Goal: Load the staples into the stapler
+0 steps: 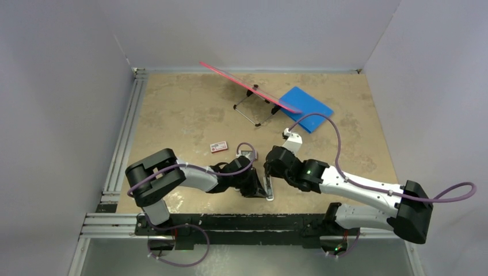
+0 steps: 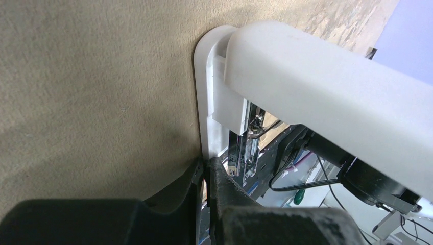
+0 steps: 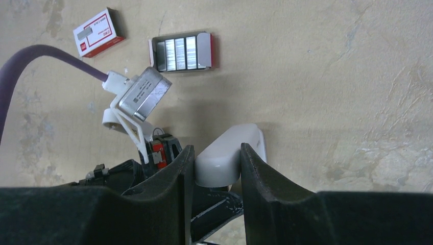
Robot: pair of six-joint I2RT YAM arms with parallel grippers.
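Staples: grey strips, side by side | tray: red-white, open | stapler: white

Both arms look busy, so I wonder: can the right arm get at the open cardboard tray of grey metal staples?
Probably not yet: the grey metal staples lie uncovered just ahead, but the right gripper is closed around the white plastic stapler.

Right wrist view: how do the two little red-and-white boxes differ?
The closed box shows only its printed red-and-white top; the open box shows rows of grey staples inside. The closed box lies askew; the open box sits straighter, nearer the stapler. Both are cardboard, flat on the table, apart.
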